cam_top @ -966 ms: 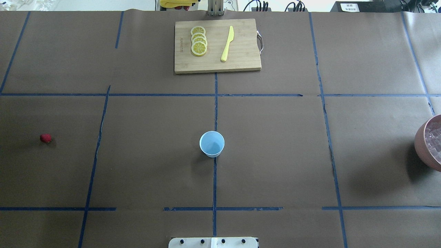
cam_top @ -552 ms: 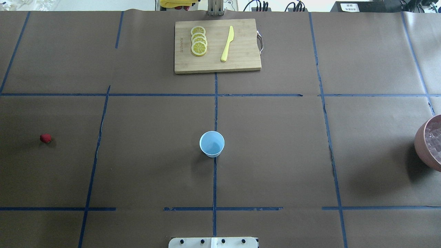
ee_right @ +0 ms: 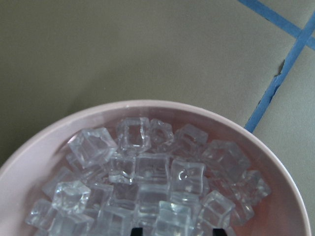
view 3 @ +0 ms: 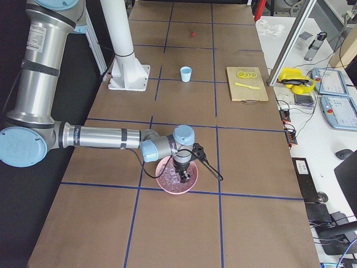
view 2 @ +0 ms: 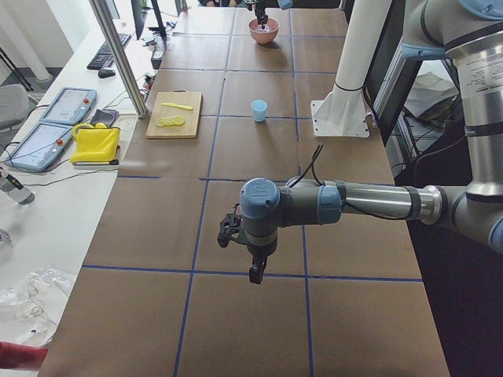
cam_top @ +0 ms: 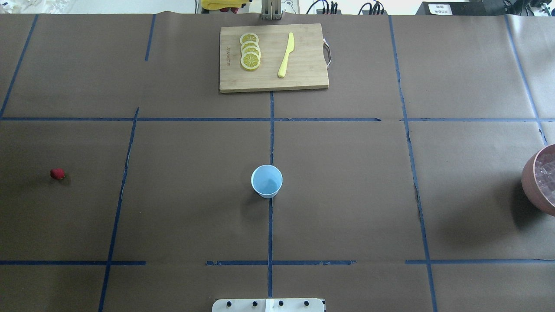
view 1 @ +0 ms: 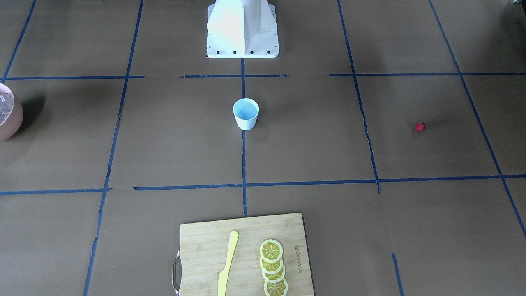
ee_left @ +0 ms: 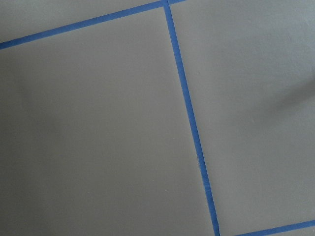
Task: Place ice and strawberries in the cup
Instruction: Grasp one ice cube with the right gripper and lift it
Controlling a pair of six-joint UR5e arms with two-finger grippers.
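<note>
The light blue cup stands upright at the table's middle, also in the front view (view 1: 245, 114). The red strawberry (cam_top: 57, 173) lies alone far to the left. The ice (ee_right: 147, 177) fills the pinkish bowl (cam_top: 531, 182) at the right edge. My right gripper (view 3: 184, 174) hangs just over the ice; two dark fingertips (ee_right: 135, 231) show apart at the wrist view's bottom edge, so it is open. My left gripper (view 2: 255, 273) hovers over bare table near the left end, away from the strawberry; I cannot tell whether it is open or shut.
A wooden cutting board (cam_top: 303, 65) at the far middle carries lemon slices (cam_top: 250, 51) and a yellow knife (cam_top: 286, 55). The white robot base (view 1: 242, 28) stands on the near side. Blue tape lines cross the brown table cover.
</note>
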